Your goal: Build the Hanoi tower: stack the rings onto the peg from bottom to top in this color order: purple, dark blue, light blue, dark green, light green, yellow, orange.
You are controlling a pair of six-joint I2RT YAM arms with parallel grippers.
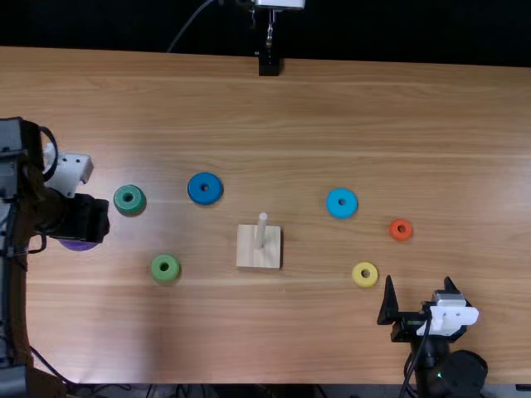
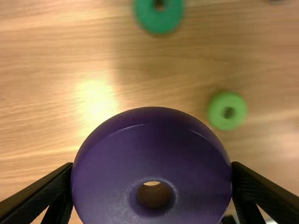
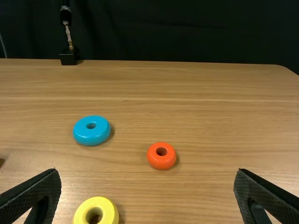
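Top view, with both wrist views: your left claw (image 1: 93, 217), at the left side of the tabletop (image 1: 307, 332), pinches the purple ring (image 1: 77, 246); in the left wrist view you see its two fingers against opposite sides of that ring, whose hole lies between them; the ring is held clear of the tabletop.

Your right claw (image 1: 418, 280) is at the near right, its fingers spread wide apart; the yellow ring (image 1: 358, 276) lies near it, to the left and slightly farther off.

At the middle, you find the wooden peg (image 1: 262, 230) upright on its square block (image 1: 258, 252); to its left and farther away lies the dark blue ring (image 1: 205, 198); farther left, the dark green ring (image 1: 122, 200), just beside the left claw; nearer you, the light green ring (image 1: 158, 265); right of the peg and farther away, the light blue ring (image 1: 333, 202); farther right and somewhat nearer, the orange ring (image 1: 398, 235), beyond the yellow one; at the far edge stands a small black stand (image 1: 269, 65).
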